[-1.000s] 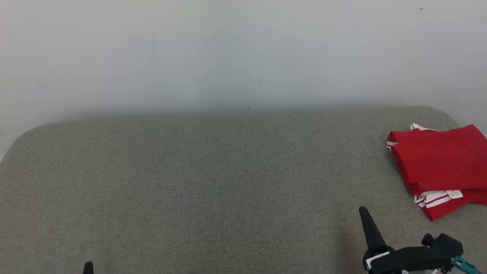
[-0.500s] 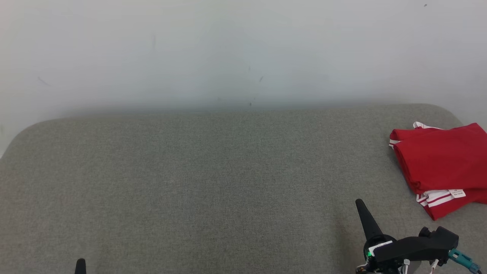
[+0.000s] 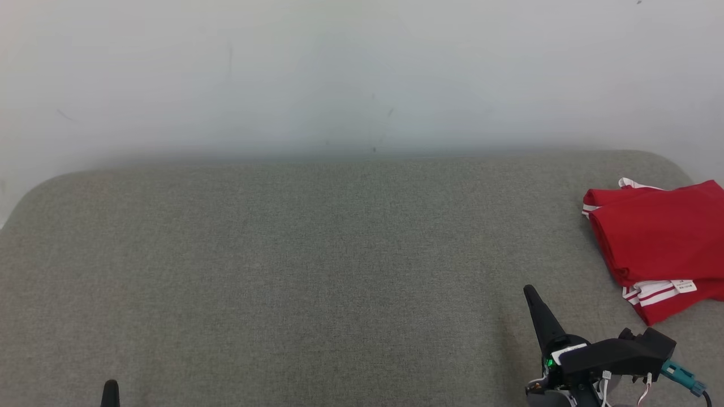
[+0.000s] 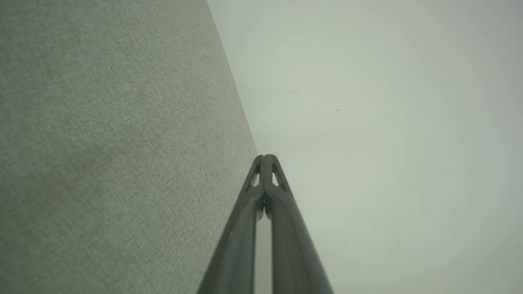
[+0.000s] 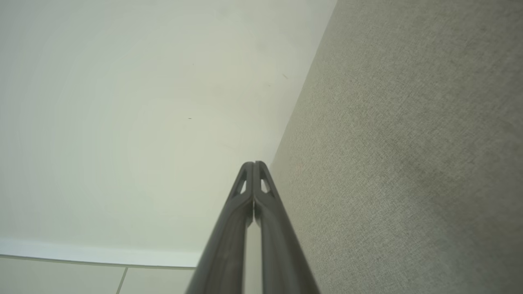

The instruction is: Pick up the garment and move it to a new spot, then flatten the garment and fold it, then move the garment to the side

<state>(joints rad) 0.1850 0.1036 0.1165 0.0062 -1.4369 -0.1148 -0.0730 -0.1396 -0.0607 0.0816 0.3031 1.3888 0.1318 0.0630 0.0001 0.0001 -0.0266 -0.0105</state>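
Observation:
The garment (image 3: 659, 240) is red with white stripes and lies folded at the far right of the grey padded surface (image 3: 317, 265), partly cut by the frame edge. My right gripper (image 3: 530, 293) is shut and empty at the lower right, left of and nearer than the garment, not touching it. In the right wrist view its tips (image 5: 254, 165) meet, with nothing between them. The tip of my left gripper (image 3: 110, 387) pokes up at the bottom left. The left wrist view shows that gripper's fingers (image 4: 265, 159) pressed together and empty.
A plain white wall (image 3: 362, 73) rises behind the grey surface. The surface has rounded far corners. A strip of pale tiled floor (image 5: 81, 277) shows in the right wrist view.
The camera has shifted slightly, moving the garment a little to the right in the picture. Both grippers have drawn higher in the picture and stay shut.

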